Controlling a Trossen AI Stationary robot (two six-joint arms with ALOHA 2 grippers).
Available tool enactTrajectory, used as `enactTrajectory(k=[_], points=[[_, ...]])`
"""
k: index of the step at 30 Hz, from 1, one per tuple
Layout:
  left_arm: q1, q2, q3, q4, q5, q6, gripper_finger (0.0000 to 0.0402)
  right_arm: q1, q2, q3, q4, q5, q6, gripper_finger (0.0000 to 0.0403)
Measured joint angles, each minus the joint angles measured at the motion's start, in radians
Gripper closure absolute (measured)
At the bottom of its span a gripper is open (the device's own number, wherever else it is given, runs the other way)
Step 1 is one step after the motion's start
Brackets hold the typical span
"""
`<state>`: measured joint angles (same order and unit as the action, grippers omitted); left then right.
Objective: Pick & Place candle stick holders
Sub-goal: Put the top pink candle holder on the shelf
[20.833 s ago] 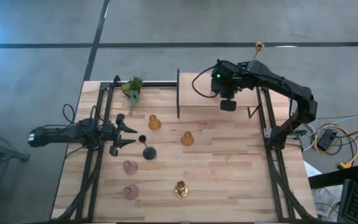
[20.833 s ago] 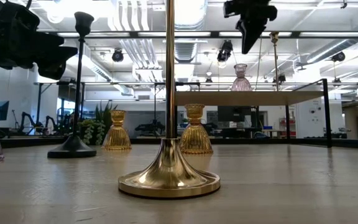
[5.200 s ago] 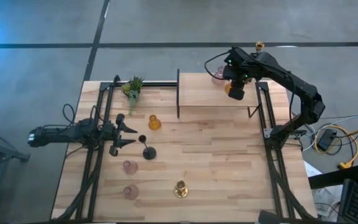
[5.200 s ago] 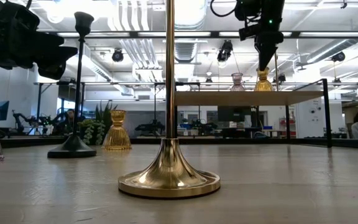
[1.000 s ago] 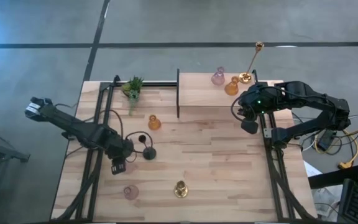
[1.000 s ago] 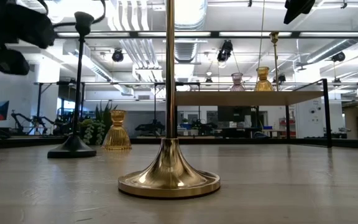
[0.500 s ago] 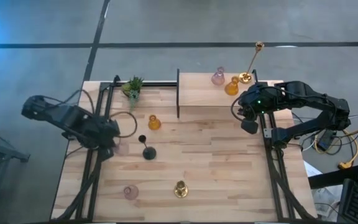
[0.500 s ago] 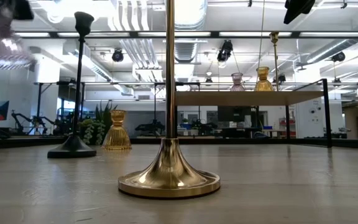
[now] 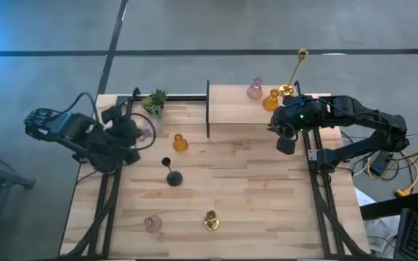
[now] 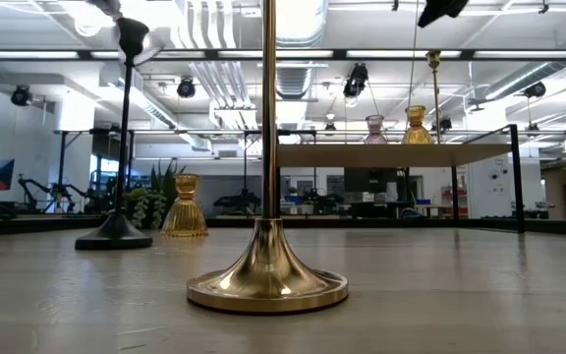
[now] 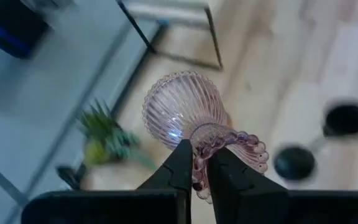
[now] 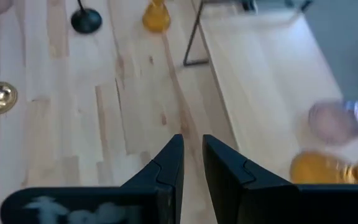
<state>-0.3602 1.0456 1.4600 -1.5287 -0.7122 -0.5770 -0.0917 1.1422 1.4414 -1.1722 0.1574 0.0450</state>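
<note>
The left gripper (image 11: 193,163) is clamped on the beaded rim of a pink glass candle stick holder (image 11: 185,115), carried tilted above the wooden table (image 11: 291,74). Beneath it sit a small green plant (image 11: 107,138), near the table's edge, and the black stemmed holder (image 11: 347,119).

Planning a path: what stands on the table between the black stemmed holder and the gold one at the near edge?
Nothing; the high view shows bare wood between the black stemmed holder and gold holder.
</note>
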Motion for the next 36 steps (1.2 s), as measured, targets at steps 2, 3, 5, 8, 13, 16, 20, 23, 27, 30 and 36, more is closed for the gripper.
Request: enactTrajectory(k=[2, 3, 5, 8, 13, 16, 20, 23, 27, 30, 36], points=[[0.016, 0.023, -0.007, 0.077, -0.068, 0.041, 0.0372, 0.000, 0.005, -0.008, 0.041, -0.001, -0.055, 0.0351], [0.026, 0.035, -0.008, 0.126, -0.089, 0.072, 0.0372, 0.000, 0.010, -0.011, 0.061, -0.004, -0.087, 0.0351], [0.049, 0.064, -0.008, 0.249, -0.100, 0.154, 0.0372, 0.000, 0.028, -0.015, 0.093, -0.006, -0.149, 0.0351], [0.085, 0.110, -0.012, 0.437, -0.100, 0.285, 0.0372, 0.001, 0.060, -0.017, 0.117, -0.008, -0.217, 0.0351], [0.150, 0.176, -0.055, 0.661, -0.099, 0.390, 0.0372, 0.029, 0.117, -0.015, 0.146, 0.002, -0.337, 0.0351], [0.192, 0.200, -0.104, 0.813, -0.070, 0.413, 0.0372, 0.070, 0.149, -0.015, 0.201, 0.027, -0.434, 0.0351], [0.261, 0.221, -0.187, 1.049, 0.116, 0.424, 0.0372, 0.147, 0.199, -0.014, 0.245, 0.252, -0.594, 0.0351], [0.306, 0.231, -0.238, 1.171, 0.226, 0.425, 0.0372, 0.200, 0.241, -0.014, 0.276, 0.514, -0.625, 0.0351], [0.338, 0.238, -0.285, 1.310, 0.266, 0.431, 0.0372, 0.247, 0.285, -0.014, 0.329, 0.688, -0.637, 0.0351], [0.356, 0.238, -0.315, 1.406, 0.320, 0.442, 0.0372, 0.267, 0.301, -0.013, 0.408, 0.682, -0.659, 0.0348], [0.377, 0.244, -0.332, 1.489, 0.338, 0.429, 0.0372, 0.299, 0.302, -0.013, 0.532, 0.673, -0.721, 0.0307]])
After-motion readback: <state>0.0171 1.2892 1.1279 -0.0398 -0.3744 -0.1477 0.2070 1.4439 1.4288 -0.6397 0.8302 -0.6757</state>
